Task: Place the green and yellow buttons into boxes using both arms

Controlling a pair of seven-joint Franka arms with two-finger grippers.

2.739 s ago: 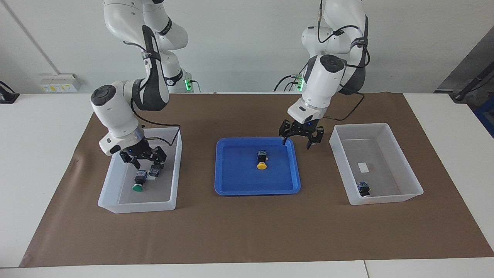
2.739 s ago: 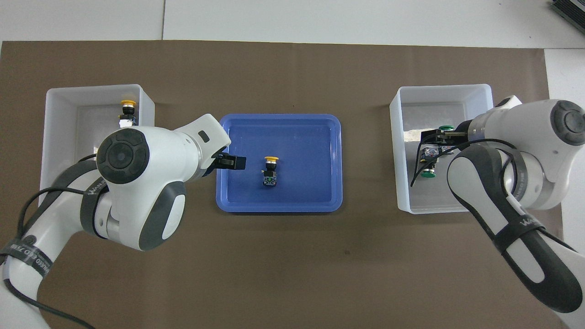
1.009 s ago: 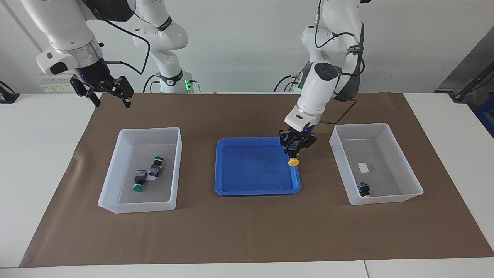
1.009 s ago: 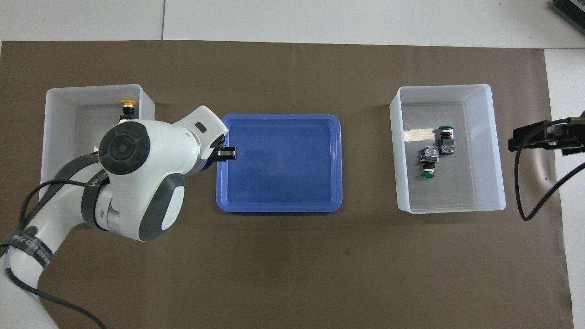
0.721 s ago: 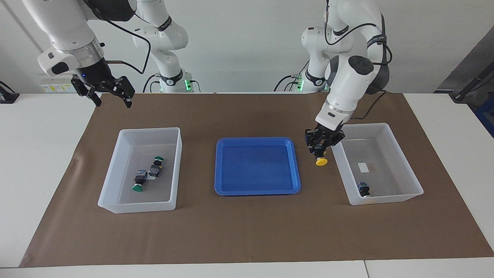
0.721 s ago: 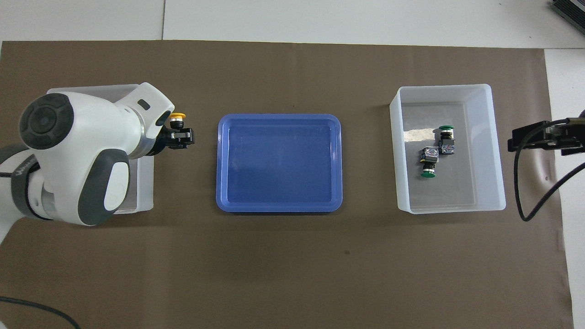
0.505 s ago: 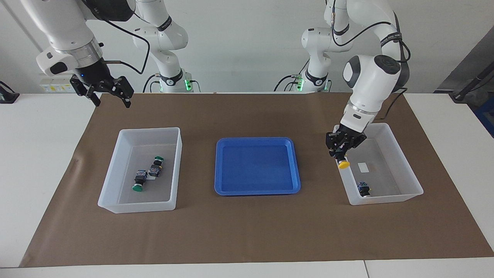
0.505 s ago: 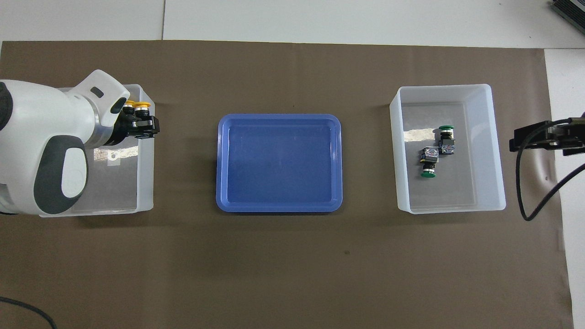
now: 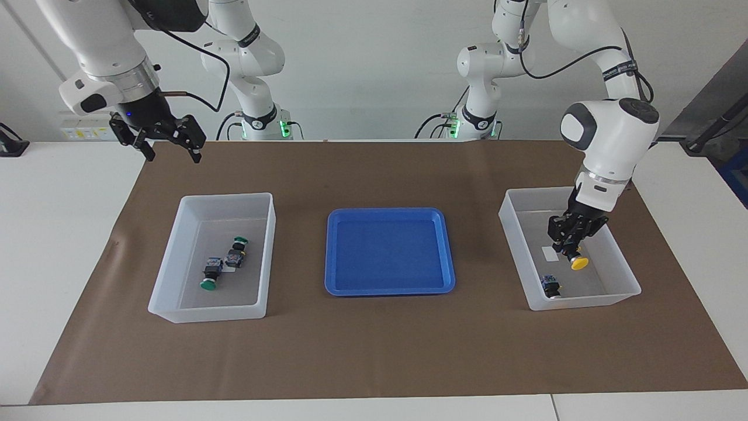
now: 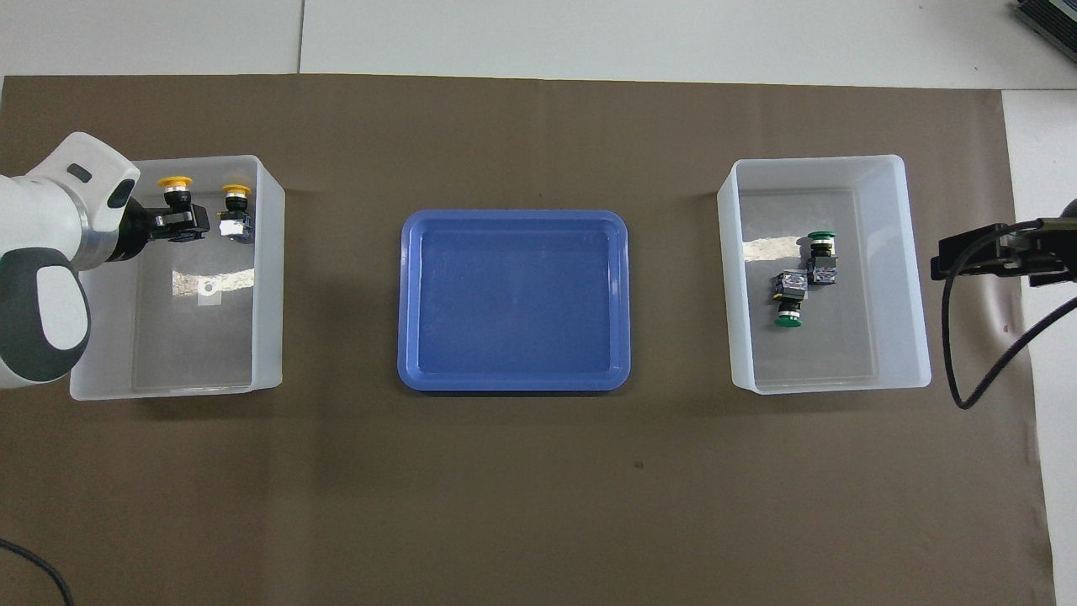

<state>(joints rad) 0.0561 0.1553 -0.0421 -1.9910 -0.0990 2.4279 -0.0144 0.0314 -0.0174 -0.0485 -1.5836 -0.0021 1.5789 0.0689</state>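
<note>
My left gripper (image 9: 571,244) is shut on a yellow button (image 9: 578,264) and holds it over the white box (image 9: 584,303) at the left arm's end, well above the box's floor. A second yellow button (image 9: 550,286) lies in that box. In the overhead view the gripper (image 10: 172,221), the held button (image 10: 175,183) and the lying one (image 10: 235,206) show. Two green buttons (image 9: 210,278) (image 9: 236,250) lie in the other white box (image 9: 204,313). My right gripper (image 9: 169,144) waits raised and open over the mat's edge.
An empty blue tray (image 9: 385,211) sits mid-table between the two boxes, on a brown mat (image 9: 374,351). In the overhead view the tray (image 10: 513,217), the green buttons (image 10: 821,252) (image 10: 787,305) and the right gripper (image 10: 968,252) also show.
My left gripper picked the yellow button from the blue tray and carried it over the box wall. My right gripper left the green buttons' box, rose and has held still.
</note>
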